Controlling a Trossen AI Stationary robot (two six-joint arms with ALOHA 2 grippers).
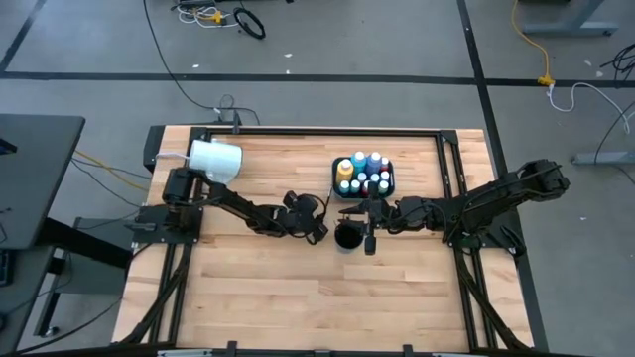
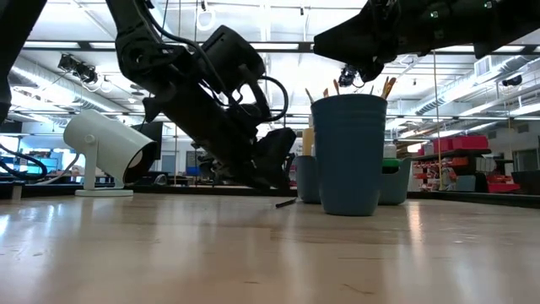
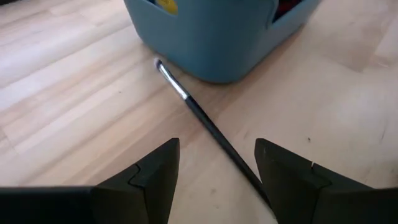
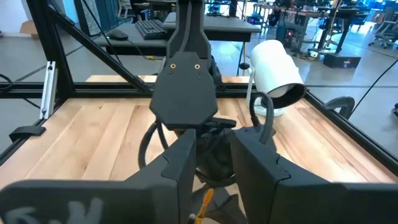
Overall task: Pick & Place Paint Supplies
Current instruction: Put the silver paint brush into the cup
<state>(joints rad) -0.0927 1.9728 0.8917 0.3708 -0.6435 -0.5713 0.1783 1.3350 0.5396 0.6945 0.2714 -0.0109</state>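
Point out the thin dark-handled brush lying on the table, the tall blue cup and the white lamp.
thin dark-handled brush (image 3: 205, 121), left wrist view, mid-handle.
tall blue cup (image 2: 348, 156), low view, side wall.
white lamp (image 1: 215, 160), high view, shade.

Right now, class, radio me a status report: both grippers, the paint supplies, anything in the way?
Left gripper open, low over loose brush beside blue bin. Right gripper holding a brush above dark cup. Nothing blocking the loose brush.

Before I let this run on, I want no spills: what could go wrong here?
The brush lies flat on the table against the blue bin; the open left gripper straddling it may scrape the wood or nudge the bin. The right gripper hangs over the dark cup and could tip it.
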